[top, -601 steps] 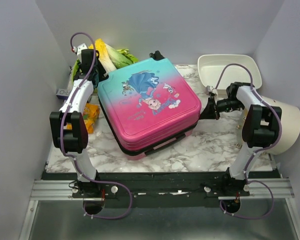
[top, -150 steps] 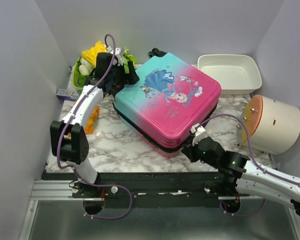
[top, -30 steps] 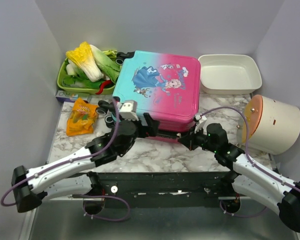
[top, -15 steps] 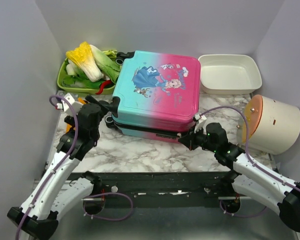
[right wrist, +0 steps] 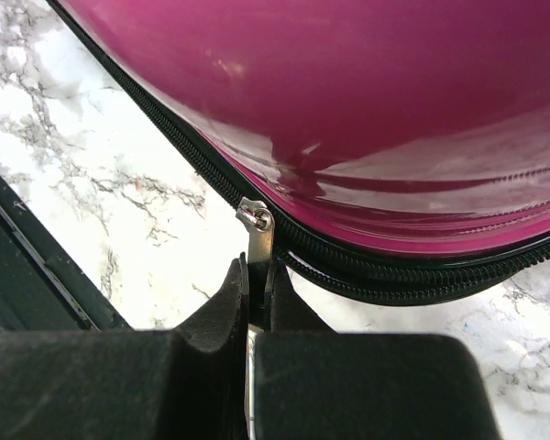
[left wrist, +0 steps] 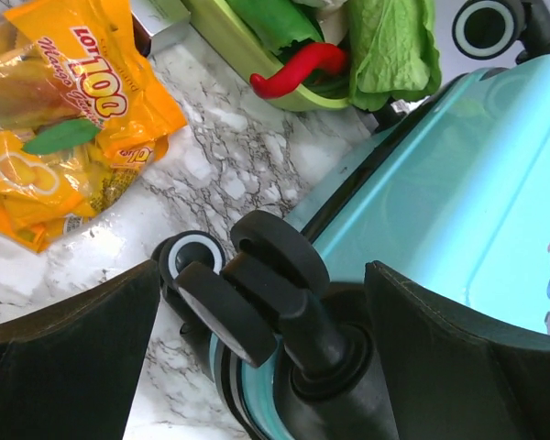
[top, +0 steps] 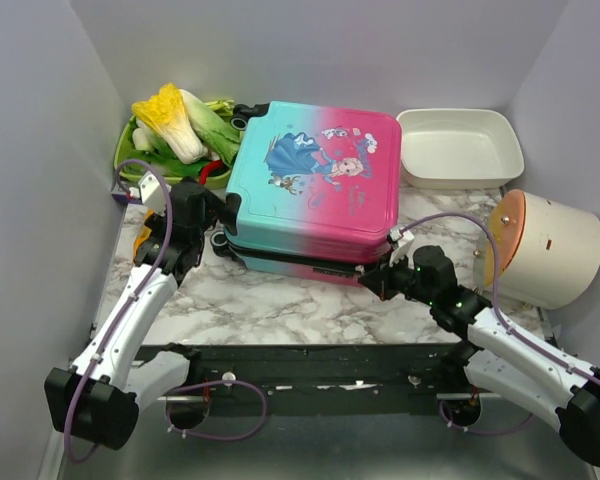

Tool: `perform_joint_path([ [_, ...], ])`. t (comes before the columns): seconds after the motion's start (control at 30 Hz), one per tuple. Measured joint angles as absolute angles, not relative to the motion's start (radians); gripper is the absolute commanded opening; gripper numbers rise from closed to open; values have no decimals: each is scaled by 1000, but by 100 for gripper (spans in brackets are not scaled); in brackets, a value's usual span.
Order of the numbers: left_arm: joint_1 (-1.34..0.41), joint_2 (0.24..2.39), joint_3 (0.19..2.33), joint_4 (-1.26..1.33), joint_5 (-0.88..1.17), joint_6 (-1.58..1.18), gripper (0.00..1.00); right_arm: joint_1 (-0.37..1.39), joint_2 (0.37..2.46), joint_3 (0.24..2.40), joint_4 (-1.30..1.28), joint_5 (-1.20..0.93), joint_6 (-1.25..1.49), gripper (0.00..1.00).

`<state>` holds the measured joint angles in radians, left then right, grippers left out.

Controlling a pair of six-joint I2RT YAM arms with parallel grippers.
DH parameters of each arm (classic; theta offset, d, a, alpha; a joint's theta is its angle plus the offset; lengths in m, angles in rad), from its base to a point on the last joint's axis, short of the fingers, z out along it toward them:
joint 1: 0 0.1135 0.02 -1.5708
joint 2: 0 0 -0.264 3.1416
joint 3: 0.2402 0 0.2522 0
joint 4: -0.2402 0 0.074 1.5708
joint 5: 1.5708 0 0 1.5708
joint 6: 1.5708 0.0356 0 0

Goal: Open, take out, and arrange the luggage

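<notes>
- Right arm is stretching low over the marble tabletop (top: 280, 305) from the near-right corner, with the forearm angling left toward the luggage's near edge.
- Right gripper (top: 382, 283) is pinching the metal zipper pull (right wrist: 257, 229). The wrist view shows the tab clamped between the fingertips, and the slider is sitting on the black zipper track just under the pink shell.
- Left arm is reaching forward along the left side, elbow bent, wrist turning in toward the luggage's near-left corner.
- Left gripper (left wrist: 261, 272) is standing wide open and holding nothing. Its fingers are straddling the black caster wheels (left wrist: 257, 289); I can't tell if they're touching.
- The luggage (top: 315, 185) is lying flat mid-table with its shells together and the print facing up. Its teal end is facing the left gripper, pink end toward the right.
- Orange snack bag (left wrist: 60, 119) is lying on the marble just left of the casters.
- Green tray (top: 128, 165) holding a napa cabbage (top: 170, 118) is sitting by the far-left corner.
- White tray (top: 460, 148) is sitting far right.
- White drum with an orange lid (top: 545, 250) is lying on its side at the right edge.
</notes>
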<state>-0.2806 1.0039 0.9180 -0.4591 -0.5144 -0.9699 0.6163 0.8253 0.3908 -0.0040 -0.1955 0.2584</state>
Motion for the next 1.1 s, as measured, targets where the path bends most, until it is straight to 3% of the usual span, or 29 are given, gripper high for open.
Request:
perform_joint_path([
  [0.17,-276,1083,920,-452,-513,-1019,98,616,821,391,-10,-191,249,1],
  [0.3,-268,1140,922,-442,-507,-1085,83,616,817,391,-16,-187,241,1],
  [0.33,-268,1146,922,-436,-506,-1097,69,616,817,391,-16,-187,241,1],
  [0.4,-268,1154,922,-426,-505,-1119,54,616,817,391,-17,-187,238,1],
  [0.43,-266,1160,922,-424,-507,-1126,25,616,817,391,-17,-187,236,1],
  [0.5,-265,1163,934,-416,-535,-1131,0,616,813,391,-17,-187,234,1],
  [0.87,-255,1157,889,-294,-498,-1135,0,639,816,391,-12,-223,194,1],
  [1.1,-381,1045,759,-185,-580,-1157,0,803,1048,521,32,-134,155,1],
])
